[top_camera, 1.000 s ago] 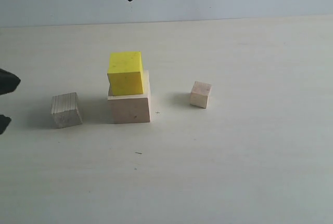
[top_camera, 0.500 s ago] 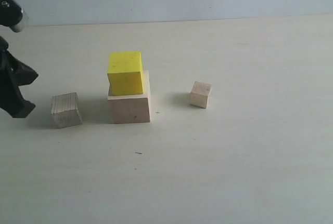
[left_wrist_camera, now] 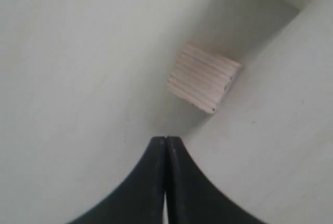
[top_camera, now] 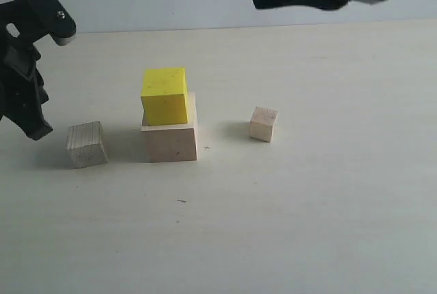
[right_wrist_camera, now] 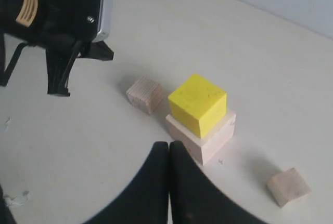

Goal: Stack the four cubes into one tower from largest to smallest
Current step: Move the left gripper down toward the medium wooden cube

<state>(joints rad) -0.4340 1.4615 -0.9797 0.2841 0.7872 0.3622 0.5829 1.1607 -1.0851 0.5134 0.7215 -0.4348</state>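
On the table (top_camera: 307,205), I am taking the large wood cube (top_camera: 171,142) as the reference point for every position below.

1. The yellow cube (top_camera: 164,96) is resting directly on top of the large wood cube. It is sitting offset toward the left side of that cube in the exterior view, so a strip of bare wood top is showing to its right.
2. The medium wood cube (top_camera: 87,144) is lying on the table to the left of the large wood cube, near it but not touching it. Nothing is sitting on it.
3. The small wood cube (top_camera: 263,124) is lying on the table to the right of the large wood cube, clearly apart from it and alone.
4. The left gripper (left_wrist_camera: 165,142) is hanging farther left of the large wood cube than the medium one, with its tips pointing down toward the table. Its jaws are pressing fully together and are holding nothing. The tips are not touching the table.
5. The right gripper (right_wrist_camera: 168,148) is hovering high above and to the right of the large wood cube. Its jaws are also pressing together with nothing between them.
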